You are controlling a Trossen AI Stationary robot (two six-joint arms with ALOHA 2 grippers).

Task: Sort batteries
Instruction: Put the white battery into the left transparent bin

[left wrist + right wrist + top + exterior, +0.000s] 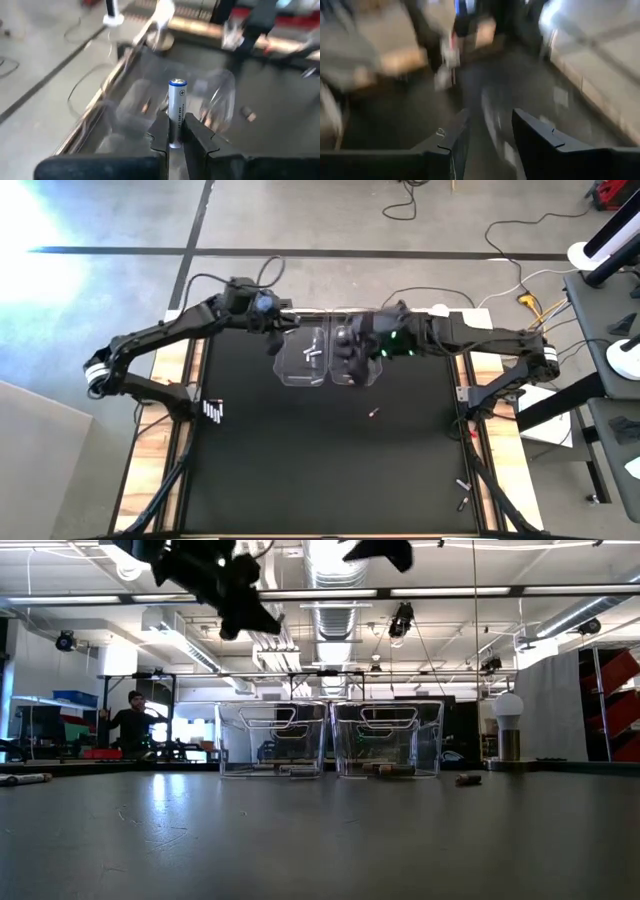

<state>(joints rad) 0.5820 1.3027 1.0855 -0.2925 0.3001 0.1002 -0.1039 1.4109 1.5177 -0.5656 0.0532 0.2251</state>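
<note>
Battery point(177, 111) in the black left gripper point(176, 136): white body, blue band under a silver cap, small dark print. Table point(300, 470) matte black with light wood edges; two bins point(302, 358) clear, the right gripper point(489, 131) black. Loose battery point(373, 413) on the table dark with a reddish end; a row of batteries point(213, 412) silvery-white.

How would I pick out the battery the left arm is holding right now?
Find the two clear bins at the far middle of the black table. The left gripper hangs over the left-hand one, shut on a silvery-white battery with a blue band. It alone is held upright in the air.
</note>
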